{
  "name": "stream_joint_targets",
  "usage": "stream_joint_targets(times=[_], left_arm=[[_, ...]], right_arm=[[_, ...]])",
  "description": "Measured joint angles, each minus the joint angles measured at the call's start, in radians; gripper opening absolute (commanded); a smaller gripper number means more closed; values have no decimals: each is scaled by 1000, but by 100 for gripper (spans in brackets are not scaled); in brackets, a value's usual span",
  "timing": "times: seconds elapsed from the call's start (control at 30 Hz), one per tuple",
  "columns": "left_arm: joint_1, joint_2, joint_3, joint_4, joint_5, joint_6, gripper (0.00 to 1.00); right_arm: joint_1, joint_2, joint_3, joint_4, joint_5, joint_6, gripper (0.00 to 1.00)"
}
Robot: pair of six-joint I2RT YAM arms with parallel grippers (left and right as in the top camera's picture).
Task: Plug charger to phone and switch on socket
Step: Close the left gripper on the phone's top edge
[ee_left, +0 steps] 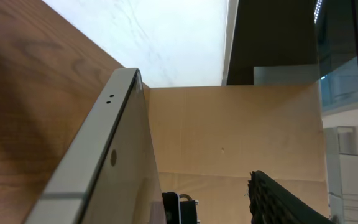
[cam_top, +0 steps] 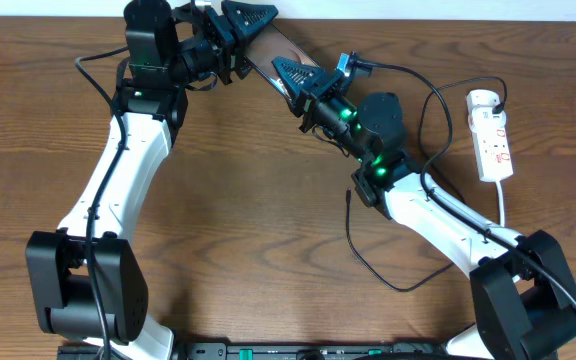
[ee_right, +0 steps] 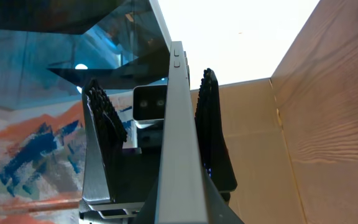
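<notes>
Brown wood of the table (cam_top: 268, 200) fills the overhead view. At its far edge the phone (cam_top: 278, 45) is held up off the surface between the two arms. The right gripper (cam_top: 303, 82) is clamped on its lower end and the left gripper (cam_top: 248, 42) sits at its upper end. The charger (cam_top: 368, 262) lies loose on the table, its connector tip (cam_top: 348, 197) beside the right arm's wrist. The socket (cam_top: 493, 135) rests well apart at the right, untouched.

From the left wrist, the phone (ee_left: 98, 162) shows edge-on. The one visible finger (ee_left: 278, 199) stands clear of it, so these jaws are partly wide and not gripping.

From the right wrist, the phone's thin edge (ee_right: 176, 143) runs up between the fingers (ee_right: 213, 124), which hold it.

My reading is that the phone is being positioned or passed across (plugging has not begun). Next, one gripper must hold the phone alone with its port exposed. The other must go down for the connector tip, a small and fiddly target.
</notes>
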Motion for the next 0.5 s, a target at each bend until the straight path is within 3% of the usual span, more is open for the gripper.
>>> stream_joint_targets(times=[0.1,0.4,0.5], left_arm=[[0,0,0,0,3,0,59],[0,0,0,1,29,0,35],[0,0,0,1,34,3,31]], right_arm=[[2,0,0,1,4,0,2],[3,0,0,11,12,1,2],[3,0,0,20,14,5,2]])
